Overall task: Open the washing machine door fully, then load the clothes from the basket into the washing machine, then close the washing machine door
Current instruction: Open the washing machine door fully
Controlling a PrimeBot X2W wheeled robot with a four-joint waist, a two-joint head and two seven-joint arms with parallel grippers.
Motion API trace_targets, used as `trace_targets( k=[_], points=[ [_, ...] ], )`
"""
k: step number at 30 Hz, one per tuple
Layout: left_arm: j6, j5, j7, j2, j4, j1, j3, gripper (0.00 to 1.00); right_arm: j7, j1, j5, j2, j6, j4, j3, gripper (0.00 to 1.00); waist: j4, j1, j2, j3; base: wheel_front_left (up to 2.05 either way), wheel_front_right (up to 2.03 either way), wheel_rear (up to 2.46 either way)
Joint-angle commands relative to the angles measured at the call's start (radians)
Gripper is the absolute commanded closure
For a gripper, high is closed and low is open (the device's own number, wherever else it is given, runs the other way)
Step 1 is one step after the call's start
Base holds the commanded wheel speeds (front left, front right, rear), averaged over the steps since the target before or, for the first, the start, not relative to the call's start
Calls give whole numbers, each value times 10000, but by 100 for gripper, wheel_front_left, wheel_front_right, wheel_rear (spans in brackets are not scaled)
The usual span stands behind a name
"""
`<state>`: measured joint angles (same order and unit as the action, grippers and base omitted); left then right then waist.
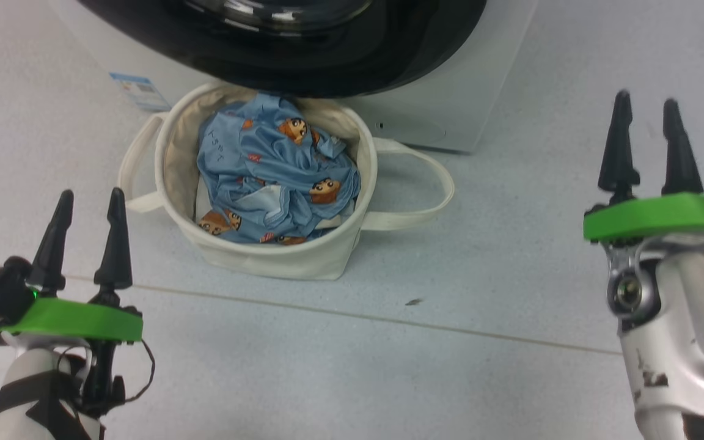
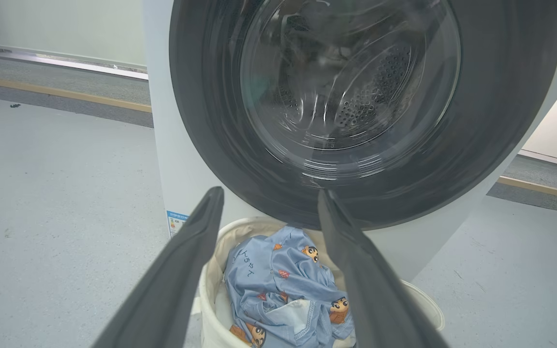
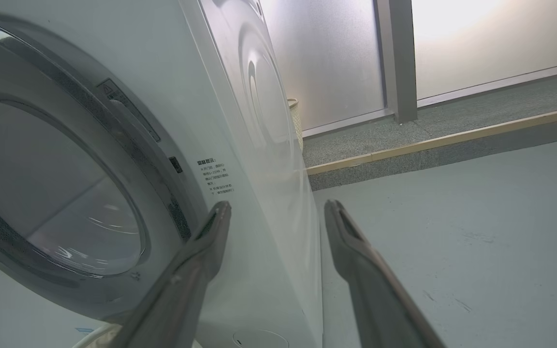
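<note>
Door: the large round washing machine door [image 2: 201, 121], with its glossy black rim and bulging glass, is sitting shut on the big white front-loading washing machine [image 1: 443, 116], at 12 o'clock in the head view.
Handling: it is looking stiff and slick, so it is probably needing a hooked pull at the dark slot [image 3: 180, 223] by its 3 o'clock edge.
Clothes: the soft light blue cartoon-printed clothes [image 1: 272, 177] are lying crumpled in the round cream canvas basket [image 1: 266, 260].
Hands: the left hand [image 1: 91, 194] at 8 o'clock and the right hand [image 1: 646, 98] at 3 o'clock are both hanging spread and empty.
In the way: the basket is crowding the door's lower rim, and its loop handles [image 1: 448, 186] are sprawling on the grey floor [image 1: 327, 366].
</note>
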<state>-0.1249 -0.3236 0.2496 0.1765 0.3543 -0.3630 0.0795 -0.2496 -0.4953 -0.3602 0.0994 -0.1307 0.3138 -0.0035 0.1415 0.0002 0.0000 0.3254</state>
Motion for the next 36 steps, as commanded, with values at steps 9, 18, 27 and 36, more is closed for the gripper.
trace_targets(
  k=[9,18,27,36],
  points=[
    [-55,-229,122,304,-494,-570,326,0,-111,-2134,-1981,86,0,358,516,100,354,-2,0,866,0,0,0],
    [-56,-244,122,305,-494,-606,352,0,1271,-3778,-5376,70,0,1610,481,100,682,-2,0,1059,0,0,0],
    [-57,-253,122,164,-492,-667,355,0,2510,-4994,-7441,-61,0,2547,547,100,971,-2,0,1175,0,0,0],
    [-57,-288,122,148,-520,-748,308,0,3224,-5771,-9001,-147,0,2667,709,100,1073,-2,0,1336,0,0,0]
  ],
)
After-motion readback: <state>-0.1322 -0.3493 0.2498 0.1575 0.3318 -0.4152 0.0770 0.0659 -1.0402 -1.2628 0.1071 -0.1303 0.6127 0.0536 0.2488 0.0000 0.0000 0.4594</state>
